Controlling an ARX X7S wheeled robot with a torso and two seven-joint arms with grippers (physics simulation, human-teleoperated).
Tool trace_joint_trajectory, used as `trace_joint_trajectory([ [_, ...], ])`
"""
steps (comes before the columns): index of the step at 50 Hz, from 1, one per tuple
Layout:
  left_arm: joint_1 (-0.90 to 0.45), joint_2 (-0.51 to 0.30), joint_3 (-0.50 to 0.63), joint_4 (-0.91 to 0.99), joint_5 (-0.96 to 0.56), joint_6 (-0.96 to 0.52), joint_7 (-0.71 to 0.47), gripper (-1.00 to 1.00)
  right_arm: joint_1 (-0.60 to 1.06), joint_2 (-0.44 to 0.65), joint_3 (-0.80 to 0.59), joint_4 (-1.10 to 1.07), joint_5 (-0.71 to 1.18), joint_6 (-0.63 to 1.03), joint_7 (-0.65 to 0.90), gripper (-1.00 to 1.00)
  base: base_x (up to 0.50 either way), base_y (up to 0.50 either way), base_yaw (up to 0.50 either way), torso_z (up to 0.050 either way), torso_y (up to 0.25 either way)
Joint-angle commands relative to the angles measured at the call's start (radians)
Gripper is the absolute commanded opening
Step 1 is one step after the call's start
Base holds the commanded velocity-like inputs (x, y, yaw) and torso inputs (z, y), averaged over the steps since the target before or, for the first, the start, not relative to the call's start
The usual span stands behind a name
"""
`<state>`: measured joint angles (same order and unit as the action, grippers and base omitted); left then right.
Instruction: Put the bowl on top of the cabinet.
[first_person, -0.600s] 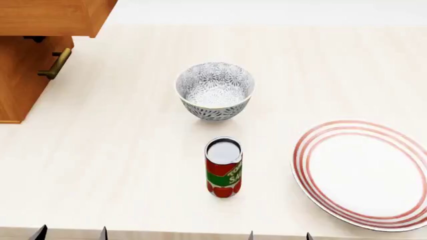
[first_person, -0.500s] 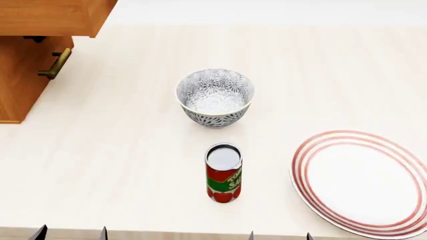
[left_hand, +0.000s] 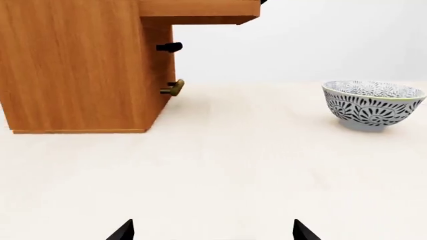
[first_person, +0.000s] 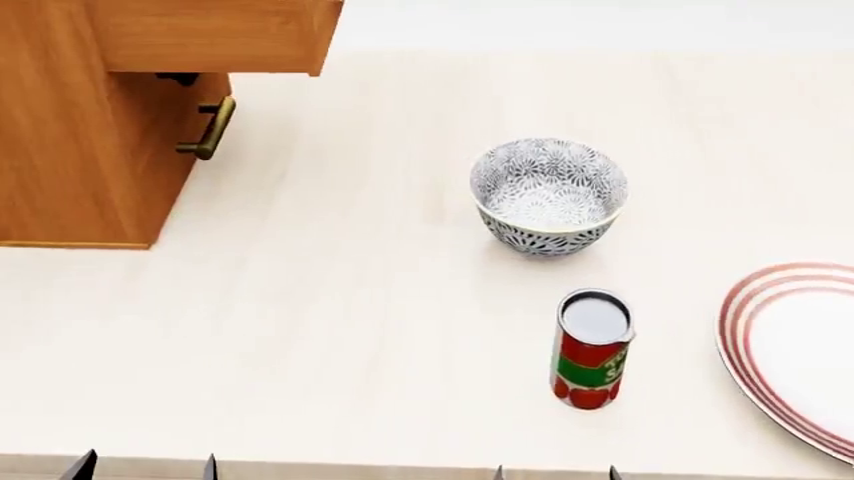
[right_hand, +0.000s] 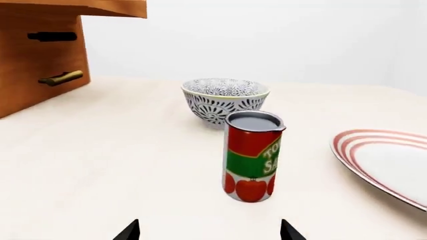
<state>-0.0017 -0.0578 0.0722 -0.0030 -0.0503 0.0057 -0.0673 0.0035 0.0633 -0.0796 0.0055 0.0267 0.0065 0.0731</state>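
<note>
Shifted rightward across the head view since half a second ago: bowl (first_person: 549, 197), tomato can (first_person: 591, 348) and red-ringed plate (first_person: 795, 353) all sit further right, cabinet (first_person: 94, 130) fills more of upper left. Likely head or base turning, not objects sliding.

Bowl upright on tabletop (first_person: 334, 330), centre-right of head view, untouched, well apart from cabinet. Can just below it in frame, apart. Plate cut off at lower right edge.

Left pincer (left_hand: 212, 231): tips only, at bottom of wrist view, spread apart, nothing between. Right pincer (right_hand: 208, 231): same, spread apart, empty, low in front of the can.

Risks, judged from layout:
- Can stands between right pincer and bowl; straight reach would likely knock it over or push it into the bowl.
- Smooth, deep, curved bowl wall; rim pinch may slip or tip it.
- Cabinet top overhangs the front; lifting too low could catch bowl on that edge or brass handle (first_person: 208, 129).
- Cabinet top surface barely visible; landing spot hard to judge.
</note>
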Motion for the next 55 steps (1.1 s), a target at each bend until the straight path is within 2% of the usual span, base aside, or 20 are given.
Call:
trace_joint_trajectory([
  [1,0.0,-0.019,0.028,-0.001,-0.001,0.004,-0.024,1.0,0.0,0.018,-0.023,-0.001,0.013,0.001,0.016,1.0,0.0,0.5,0.0,0.0,0.0],
  [48,-0.007,-0.065,0.086,-0.007,-0.031,0.013,-0.09,1.0,0.008,0.06,-0.072,-0.003,0.068,0.005,0.067,1.0,0.0,0.5,0.0,0.0,0.0],
  [55,-0.006,-0.071,0.093,-0.003,-0.043,0.008,-0.089,1.0,0.005,0.068,-0.079,0.004,0.082,-0.007,0.059,1.0,0.0,0.01,0.0,0.0,0.0],
])
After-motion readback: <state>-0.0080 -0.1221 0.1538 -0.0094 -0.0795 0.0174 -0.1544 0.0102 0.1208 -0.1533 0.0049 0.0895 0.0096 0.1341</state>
